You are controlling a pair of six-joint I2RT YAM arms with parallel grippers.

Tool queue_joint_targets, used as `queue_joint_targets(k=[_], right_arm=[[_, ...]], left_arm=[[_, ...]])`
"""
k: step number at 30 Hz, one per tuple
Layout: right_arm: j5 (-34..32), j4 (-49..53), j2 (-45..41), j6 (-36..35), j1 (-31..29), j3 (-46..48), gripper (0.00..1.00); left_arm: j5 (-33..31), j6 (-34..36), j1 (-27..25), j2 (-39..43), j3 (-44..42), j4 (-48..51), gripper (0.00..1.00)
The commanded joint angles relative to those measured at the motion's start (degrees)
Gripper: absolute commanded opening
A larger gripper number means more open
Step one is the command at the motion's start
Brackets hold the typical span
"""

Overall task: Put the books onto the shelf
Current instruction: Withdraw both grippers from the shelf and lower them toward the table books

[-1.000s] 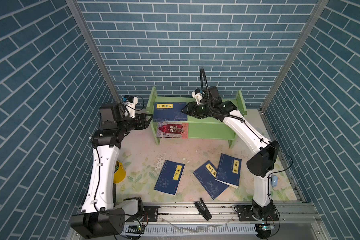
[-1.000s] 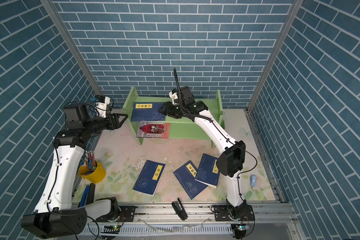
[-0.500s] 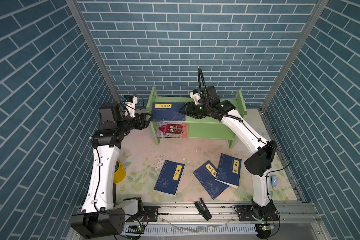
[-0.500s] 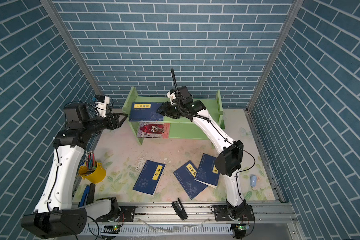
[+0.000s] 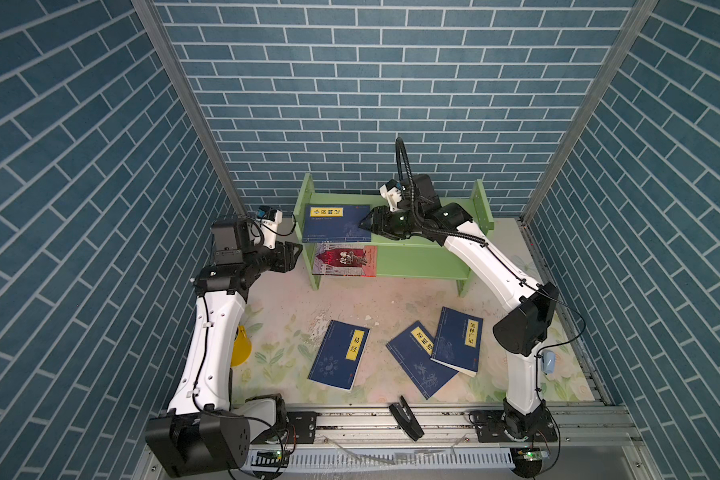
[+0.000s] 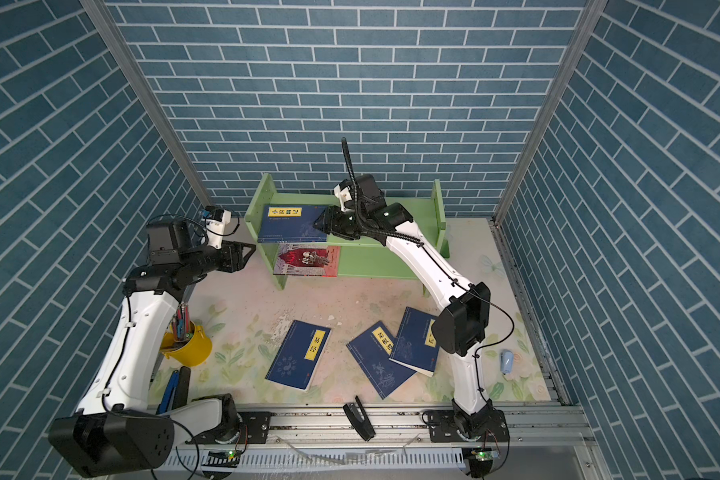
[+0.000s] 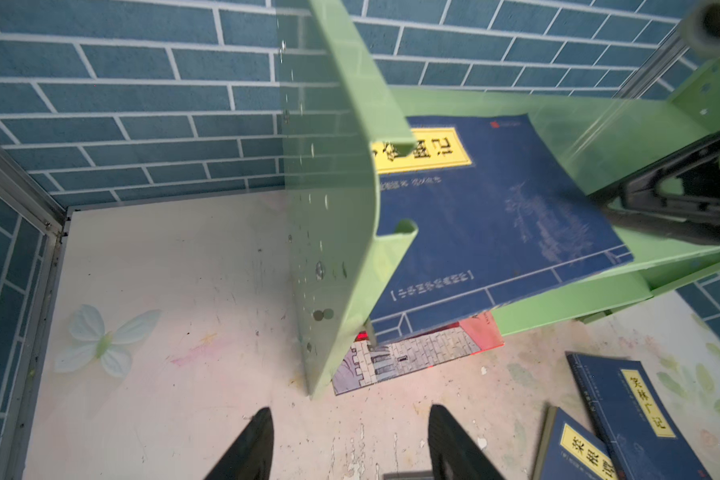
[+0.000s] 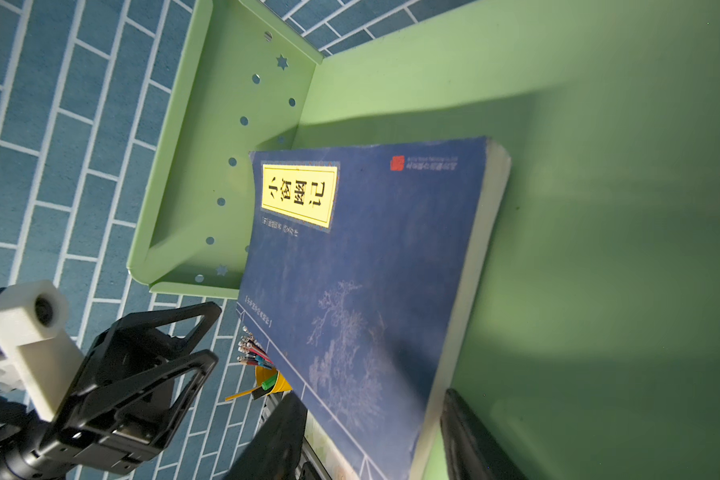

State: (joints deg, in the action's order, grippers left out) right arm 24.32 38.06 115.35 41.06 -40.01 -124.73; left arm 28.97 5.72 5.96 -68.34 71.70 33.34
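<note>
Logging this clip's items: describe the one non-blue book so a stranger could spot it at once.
Find the light green shelf against the back brick wall; look at its lower tier's left end in both top views. There, under a dark blue book on the upper tier, lies the castle-cover book. It alone is red and grey; all other books are dark blue with yellow labels.

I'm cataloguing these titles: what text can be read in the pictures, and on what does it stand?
"小窗幽记": yellow label, upper-tier book.
"易经": yellow label, left floor book.
"菜根谭": yellow label, middle floor book.
"笑林广记": yellow label, right floor book.
Unreadable: red book title, all small print.
</note>
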Motion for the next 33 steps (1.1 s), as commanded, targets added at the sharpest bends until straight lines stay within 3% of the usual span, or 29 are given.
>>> queue_joint_targets(k=[1,4,7,12,15,18,20,23,26,33], right_arm=[[-2.8,2.2,-4.1,-2.2,-0.2,0.4,0.57],[-5.5,4.0,-8.0,-6.0,-0.2,1.1,0.58],[-6.8,3.7,-15.3,-9.9,-0.2,7.8,0.58],[-7.0,-3.4,-34.6,-13.2,-1.6,32.8,0.57],[-8.5,-7.5,-45.5,-9.9,-2.2,48.8,0.56],[-7.4,-10.0,-51.8,-5.5,-3.3,60.1,0.56],[-7.0,-11.3,-53.3,-2.9,-4.9,65.4,0.56],[-7.1,-14.9,-54.3,0.9,-8.0,71.9,0.56],[-6.5,-19.0,-53.4,4.7,-10.9,76.9,0.57],[-7.0,-27.6,-48.1,11.2,-16.3,82.8,0.61]], left_arm=[[-0.6,3.7,0.5,1.1,-0.2,-0.6,0.61],[3.5,5.3,0.7,1.2,0.7,4.1,0.6],[11.9,7.4,0.7,1.4,2.2,12.8,0.6],[32.0,14.1,0.0,1.8,1.8,27.4,0.6],[38.1,15.2,-1.3,2.7,-1.0,28.3,0.61],[33.6,7.9,-4.9,4.0,-5.4,21.6,0.61],[26.1,-2.4,-7.3,5.5,-9.5,14.2,0.6],[22.3,-14.3,-7.7,8.1,-15.6,5.9,0.6],[17.0,-22.2,-7.7,9.1,-19.6,5.5,0.6],[5.1,-26.0,-7.7,6.6,-26.2,9.7,0.59]])
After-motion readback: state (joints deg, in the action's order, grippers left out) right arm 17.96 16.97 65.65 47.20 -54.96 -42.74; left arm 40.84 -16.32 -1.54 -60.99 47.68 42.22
